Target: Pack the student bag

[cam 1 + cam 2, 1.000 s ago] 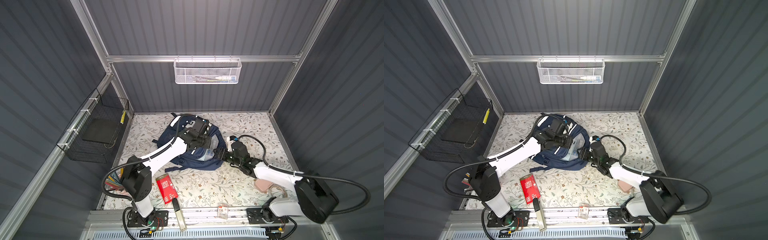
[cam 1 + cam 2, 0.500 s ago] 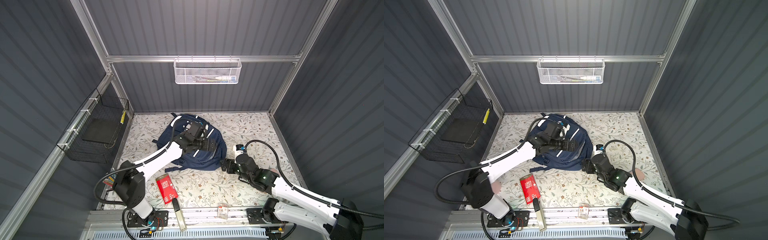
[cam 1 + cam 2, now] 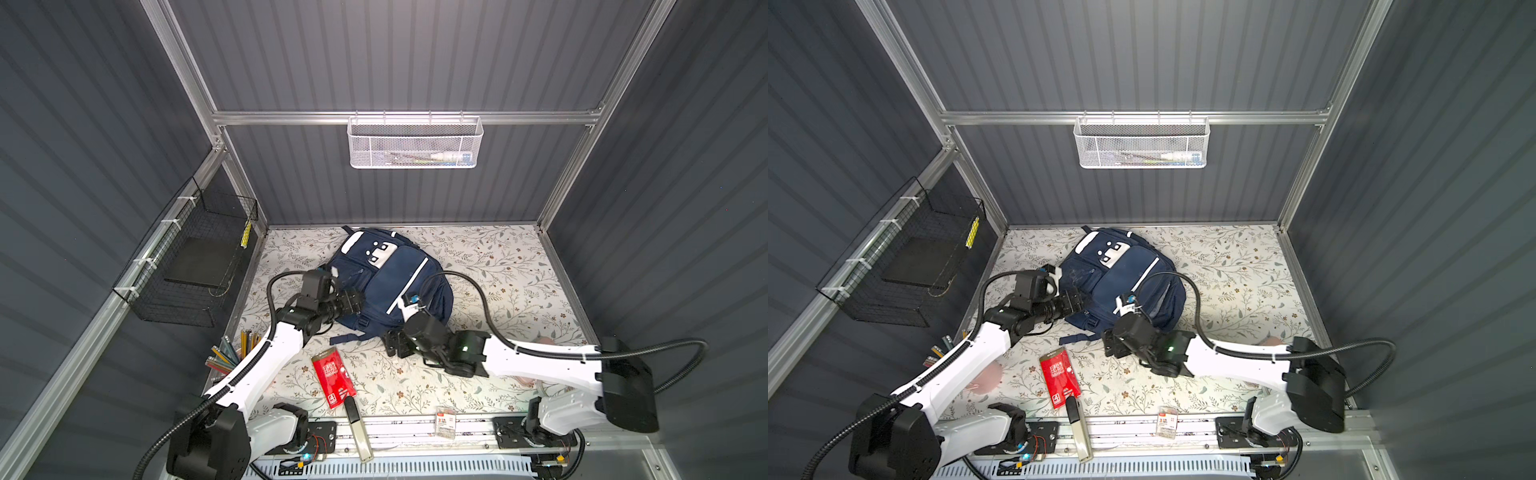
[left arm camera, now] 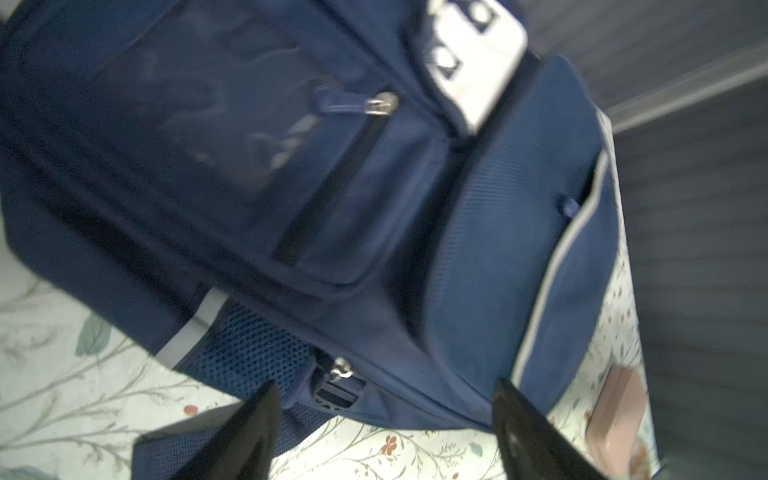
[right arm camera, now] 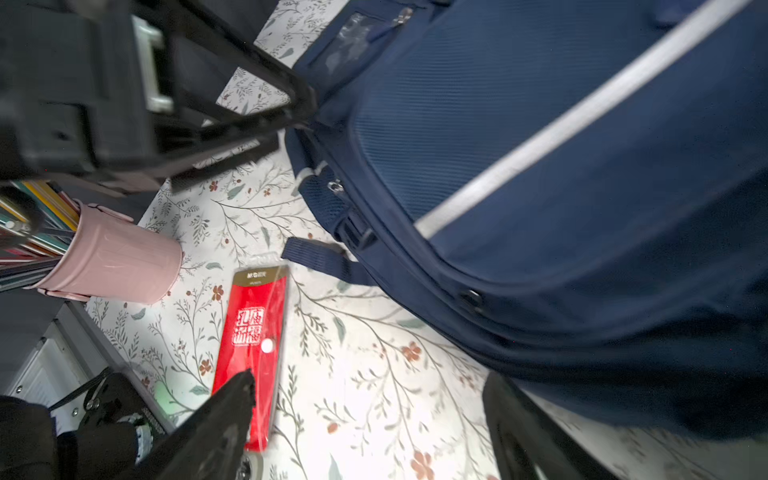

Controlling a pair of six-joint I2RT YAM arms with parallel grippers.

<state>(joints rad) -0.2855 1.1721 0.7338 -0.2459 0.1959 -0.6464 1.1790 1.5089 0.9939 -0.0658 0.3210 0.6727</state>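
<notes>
- The bag (image 3: 390, 286) (image 3: 1117, 286) (image 4: 291, 187) (image 5: 540, 166) lies flat on the table (image 3: 498, 266) (image 3: 1225, 270). It sits toward the back, left of middle, with its front pockets up and its white patch nearest the back wall.
- The left gripper (image 3: 356, 300) (image 3: 1079, 304) (image 4: 385, 384) is low at the bag's left side and points at it. Its jaws stand wide apart with nothing between them. The wrist view shows the bag's lower corner and a buckle just past the tips. I cannot tell whether a tip touches the fabric.
- The right gripper (image 3: 392, 348) (image 3: 1112, 343) (image 5: 368, 386) hangs over the table just in front of the bag's near edge. Its jaws are also spread wide and hold nothing.
- A red packet (image 3: 333, 376) (image 3: 1060, 377) (image 5: 253, 332) lies on the table in front of the bag, between the two arms and apart from the bag. A loose strap end of the bag lies near its top.
- A pink cup (image 5: 116, 266) of pencils stands at the front left, beside the left arm.
- A pink case (image 4: 615, 415) lies on the table to the right of the bag.
- A white basket (image 3: 414, 143) (image 3: 1142, 143) hangs on the back wall, and a black basket (image 3: 195, 266) (image 3: 909, 266) hangs on the left wall.
</notes>
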